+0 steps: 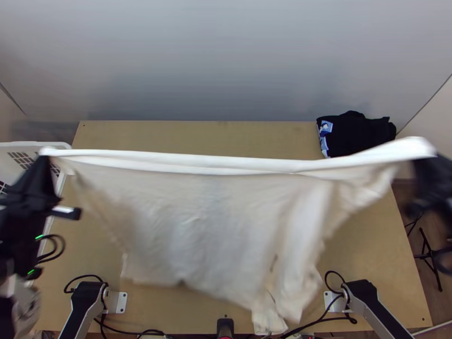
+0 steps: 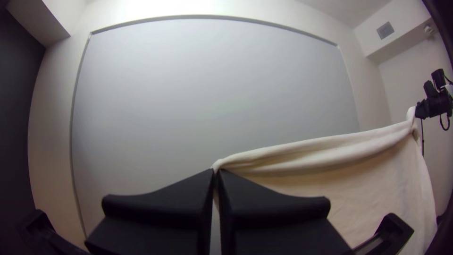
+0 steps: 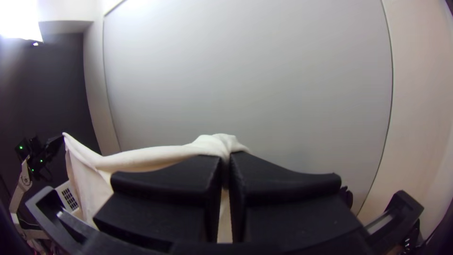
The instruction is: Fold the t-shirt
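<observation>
The t-shirt [image 1: 198,209] hangs in the air over the bench [image 1: 198,133], its long axis running side to side, parallel to the bench's far edge. Its gathered upper edge is drawn out between the two grippers, and the body drapes toward the bench's near edge (which end is collar and which is hem, I can't tell). A narrower part dangles by that near edge, right of the bench's middle.

The left gripper [image 1: 44,158], over the bench's left side, has its jaws pressed together on one corner; the right gripper [image 1: 424,165], beyond the bench's right side, has its jaws closed on the opposite end.

The top view gives the drape's ragged lower outline, plus dark folded clothes [image 1: 361,134] at the bench's far right corner and a white basket [image 1: 20,146] beside its left edge. The left wrist view adds a vent [image 2: 385,30] high above bench level. The right wrist view brings out the cloth bunched at the fingertips, and a bright light [image 3: 21,19] above bench level.
</observation>
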You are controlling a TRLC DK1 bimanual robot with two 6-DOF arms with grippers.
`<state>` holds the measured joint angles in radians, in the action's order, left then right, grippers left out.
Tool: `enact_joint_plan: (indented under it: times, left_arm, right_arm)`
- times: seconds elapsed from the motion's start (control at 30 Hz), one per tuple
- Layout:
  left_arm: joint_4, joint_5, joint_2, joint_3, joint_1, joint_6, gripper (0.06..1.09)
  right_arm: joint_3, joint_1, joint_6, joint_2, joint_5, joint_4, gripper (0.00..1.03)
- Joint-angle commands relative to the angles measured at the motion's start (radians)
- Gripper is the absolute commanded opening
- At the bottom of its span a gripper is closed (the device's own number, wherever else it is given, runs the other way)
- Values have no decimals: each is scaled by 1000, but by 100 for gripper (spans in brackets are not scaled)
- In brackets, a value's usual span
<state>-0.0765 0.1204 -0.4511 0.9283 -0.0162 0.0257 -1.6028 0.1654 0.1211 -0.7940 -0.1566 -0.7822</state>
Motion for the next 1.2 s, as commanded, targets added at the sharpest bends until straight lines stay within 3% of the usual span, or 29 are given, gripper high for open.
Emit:
enact_joint_plan:
  times: [0.0, 0.17, 0.4, 0.6, 0.77, 1.0, 1.17]
  left_arm:
    - [242, 7, -26, -321, 33, 94, 9]
    - [440, -96, -258, -399, 163, 184, 9]
    - [710, -191, -808, -250, 185, 180, 9]
    - [768, -228, -1161, -3, 179, 198, 9]
    - [774, -275, -1331, 178, 177, 250, 9]
    - [776, -335, -1465, 353, 162, 295, 9]
    - [776, -357, -1491, 351, 163, 301, 9]
  right_arm:
    - [463, 19, -52, 15, -3, 242, 3]
    - [604, 16, -94, -165, -1, 454, 3]
    - [508, -15, -95, -577, -1, 701, 3]
    - [250, -23, -103, -961, 22, 748, 3]
    - [43, -20, -101, -1142, 45, 750, 3]
    - [-160, -33, -103, -1274, 97, 748, 3]
    - [-149, -38, -98, -1277, 100, 727, 3]
